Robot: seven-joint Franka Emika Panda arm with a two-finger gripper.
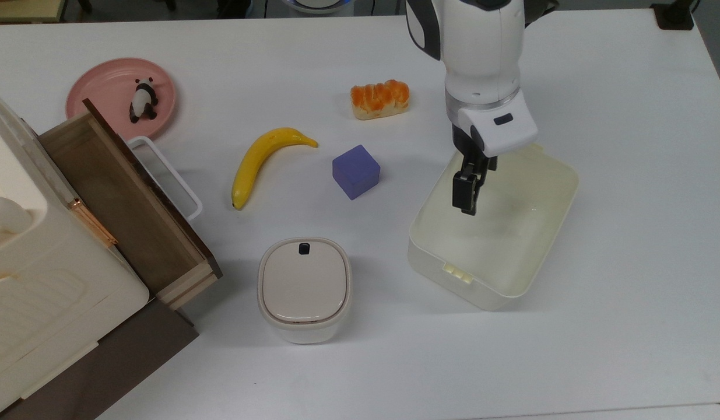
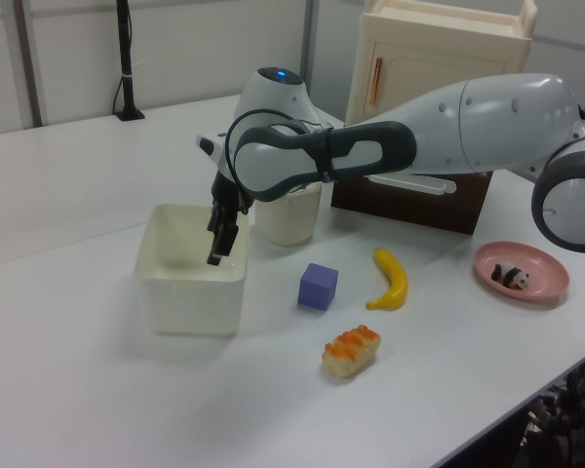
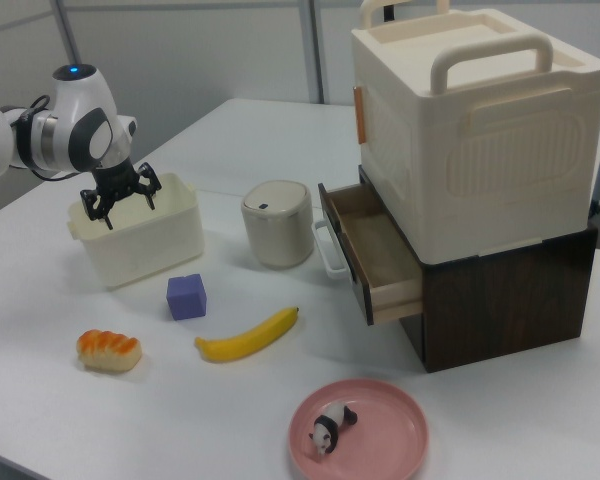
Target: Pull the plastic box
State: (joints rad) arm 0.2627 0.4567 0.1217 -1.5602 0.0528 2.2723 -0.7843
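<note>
Left to right in the top view: a pink round plate [image 1: 91,87] holds a panda figurine [image 1: 143,100]; the wooden drawer [image 1: 123,198] stands open. Near the tabletop's [image 1: 628,291] right edge, the cream translucent plastic box [image 1: 499,256] lies empty, the tool [image 3: 120,203] inside, fingers spread, gripping nothing. A shallow hook could slip off its wall.

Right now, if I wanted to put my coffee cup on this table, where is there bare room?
The table is bare along the top view's right of the plastic box, and below it and the white bin. It is crowded between the banana, purple cube and open drawer. The tool is inside the box, so avoid there.
</note>
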